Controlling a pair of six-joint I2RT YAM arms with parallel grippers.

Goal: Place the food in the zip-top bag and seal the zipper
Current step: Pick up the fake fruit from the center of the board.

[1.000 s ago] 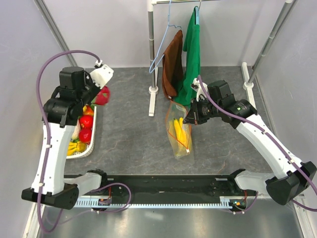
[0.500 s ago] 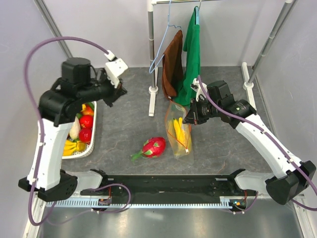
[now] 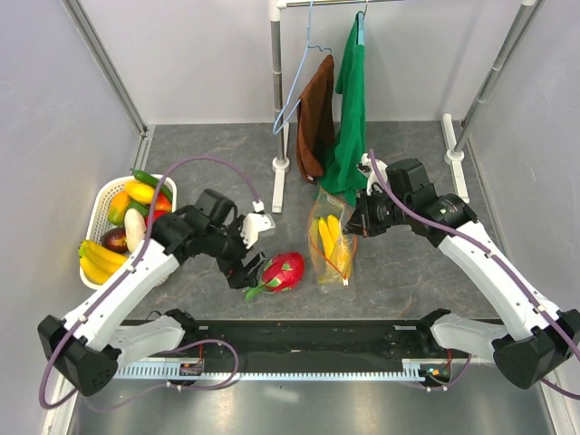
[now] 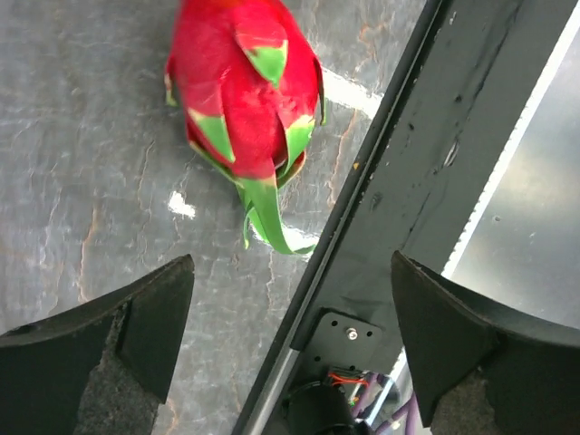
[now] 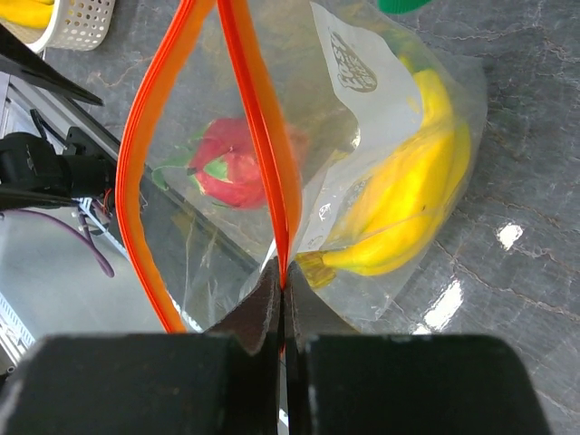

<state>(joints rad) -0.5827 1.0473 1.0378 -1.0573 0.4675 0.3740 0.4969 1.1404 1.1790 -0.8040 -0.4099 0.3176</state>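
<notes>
1. Left arm reaches low over table [image 3: 227,172]; left end effector [image 3: 248,270] spread wide, empty, dragon fruit [image 3: 283,270] on table just ahead.
2. Right end effector [image 3: 350,227] pinches zipper [image 5: 263,136] of zip-top bag [image 3: 332,245], mouth open, bananas [image 5: 408,199] inside.

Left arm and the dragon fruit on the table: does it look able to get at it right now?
Probably yes. The left tool is open and points at the dragon fruit, which lies free on the table just ahead of it; nothing stands between them.
</notes>
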